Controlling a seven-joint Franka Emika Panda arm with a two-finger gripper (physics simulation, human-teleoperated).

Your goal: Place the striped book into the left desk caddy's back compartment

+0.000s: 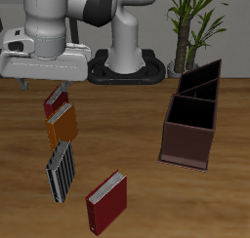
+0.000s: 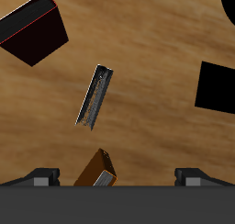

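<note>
The striped book [image 1: 61, 171] stands on edge on the wooden table, near the front, in a row of books. In the wrist view it [image 2: 95, 95] shows edge-on ahead of the fingers. The left desk caddy [image 1: 187, 144] stands apart across the table; its back compartment [image 1: 202, 87] is the darker section with the taller walls. My gripper [image 1: 55, 88] hangs open and empty above the back end of the book row, well behind the striped book. In the wrist view the gripper [image 2: 117, 179] has its fingertips [image 2: 42, 176] set wide apart.
A dark red book [image 1: 55, 101] and an orange book [image 1: 62, 126] stand right under the gripper; the orange one [image 2: 97, 168] shows close to the fingers. Another dark red book [image 1: 106, 201] stands near the front edge. A potted plant [image 1: 192, 22] stands behind the caddy.
</note>
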